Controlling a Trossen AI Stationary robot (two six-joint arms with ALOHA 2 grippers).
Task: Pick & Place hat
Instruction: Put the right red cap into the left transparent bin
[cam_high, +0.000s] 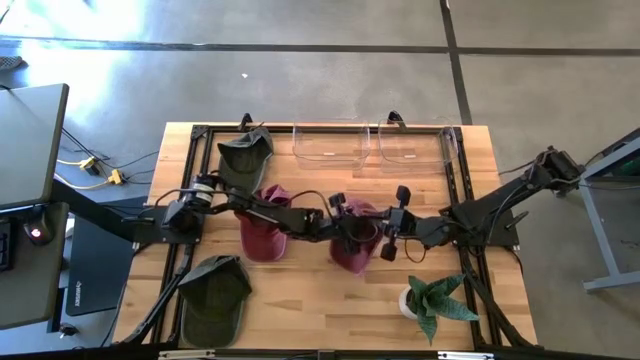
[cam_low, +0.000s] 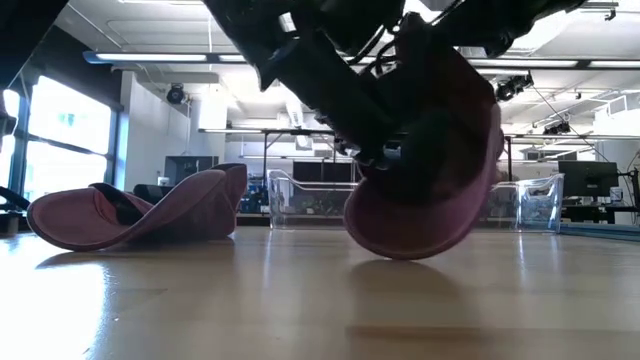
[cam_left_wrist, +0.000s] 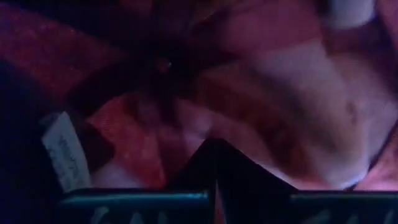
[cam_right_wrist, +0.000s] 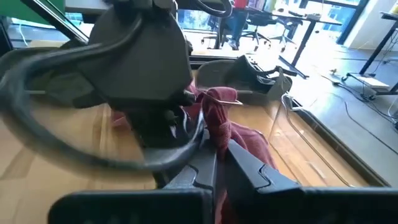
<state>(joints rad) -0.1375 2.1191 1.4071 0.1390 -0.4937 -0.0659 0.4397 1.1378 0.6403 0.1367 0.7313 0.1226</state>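
Desk (cam_high: 310, 300) of pale wood fills the lower middle of the high view, with black rails along its left, right and far edges. Both dark arms reach in from the left and right edges and meet near its middle. Two clear bins (cam_high: 370, 143) stand side by side at the far edge. An olive hat (cam_high: 214, 292) lies near the front left corner, and a second olive hat (cam_high: 246, 152) sits by the far left corner. A maroon hat (cam_high: 263, 233) rests left of the middle, brim flat on the wood in the low view. The other maroon hat (cam_high: 352, 247), just right of the middle, is the one being handled: both tools have hold of it. The left gripper (cam_high: 338, 228) is clenched on its fabric, which fills that wrist's view. The right gripper (cam_right_wrist: 214, 146) is clamped on a bunched fold of the same hat beside the left one. In the low view this hat hangs under the arms, its lowest curve touching the wood or just clear of it. A small potted plant (cam_high: 432, 298) stands near the front right corner
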